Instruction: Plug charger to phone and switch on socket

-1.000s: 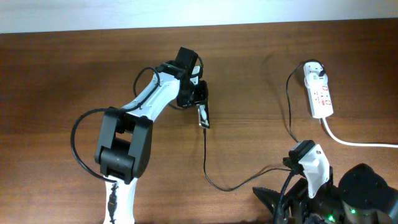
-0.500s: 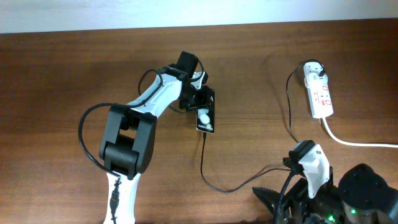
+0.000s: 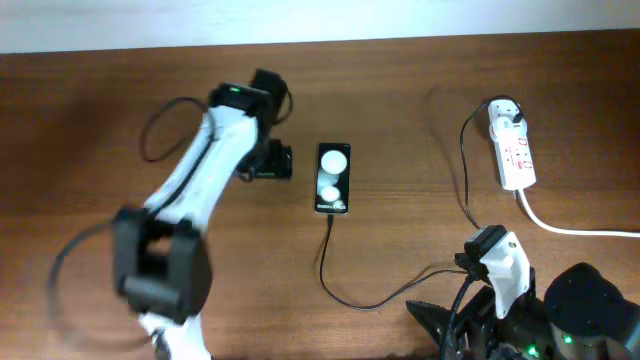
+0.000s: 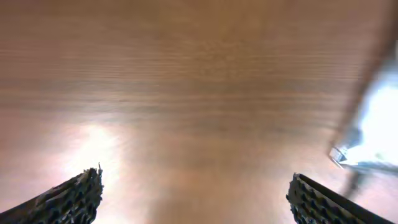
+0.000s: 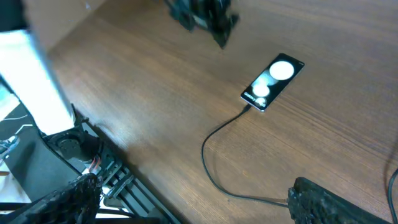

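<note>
The black phone (image 3: 333, 178) lies flat and face up on the table, two white spots on its glass; it also shows in the right wrist view (image 5: 273, 82). The charger's thin black cable (image 3: 345, 295) leaves the phone's near end, loops right and rises to its white plug head (image 3: 506, 112) in the socket (image 3: 515, 152). My left gripper (image 3: 283, 162) is open just left of the phone, apart from it, with only blurred table between its fingers (image 4: 199, 200). At the table's near right edge my right gripper (image 5: 199, 205) is open and empty, the cable (image 5: 214, 163) crossing ahead of it.
The socket's thick white cord (image 3: 580, 230) runs off to the right. The right arm's base (image 3: 585, 310) fills the near right corner. A blurred bright shape (image 4: 376, 124) sits at the left wrist view's right edge.
My left gripper has opened, let go of the phone and swung away to the left. The phone, tilted on edge before, now lies flat and face up. The right arm has not moved.
</note>
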`<state>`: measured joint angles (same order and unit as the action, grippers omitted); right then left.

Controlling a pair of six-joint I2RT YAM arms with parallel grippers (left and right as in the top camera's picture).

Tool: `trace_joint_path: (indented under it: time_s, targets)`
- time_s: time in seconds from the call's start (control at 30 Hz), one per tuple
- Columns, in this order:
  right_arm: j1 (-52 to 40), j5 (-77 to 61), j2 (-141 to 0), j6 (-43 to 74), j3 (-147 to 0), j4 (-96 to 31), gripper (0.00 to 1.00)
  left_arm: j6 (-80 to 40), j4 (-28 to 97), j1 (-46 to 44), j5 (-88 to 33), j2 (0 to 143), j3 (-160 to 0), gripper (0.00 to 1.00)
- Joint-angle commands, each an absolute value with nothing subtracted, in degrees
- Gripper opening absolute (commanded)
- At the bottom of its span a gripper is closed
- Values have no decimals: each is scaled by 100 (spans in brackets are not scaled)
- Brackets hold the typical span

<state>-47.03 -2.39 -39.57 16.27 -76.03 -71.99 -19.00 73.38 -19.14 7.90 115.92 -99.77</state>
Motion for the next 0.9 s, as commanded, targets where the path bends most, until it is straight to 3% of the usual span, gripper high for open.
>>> trace_joint_path:
  time_s: [0.0,0.3,0.43,0.7,0.87]
  targets:
    - [-4683,-187,-3942,1612,-7607,-7183,99,-1852,7474,-1938,1035,9756,-10121,99]
    - [-4683,-187,-3942,1612,-7607,-7183,99,-1855,8431,-1933,1697,6396,-9489,99]
    - [-4683,-187,-3942,1612,-7607,-7183,99,-1855,9649,-1933,1629,5599,-9196,99]
    - [-4683,-187,-3942,1612,-7607,-7183,99,-1855,9653,-1887,1632,3658,-9196,99]
    - [-4683,-189,-3942,1614,-7607,-7135,99,-1881,9649,-126,1522,2440,-9196,99]
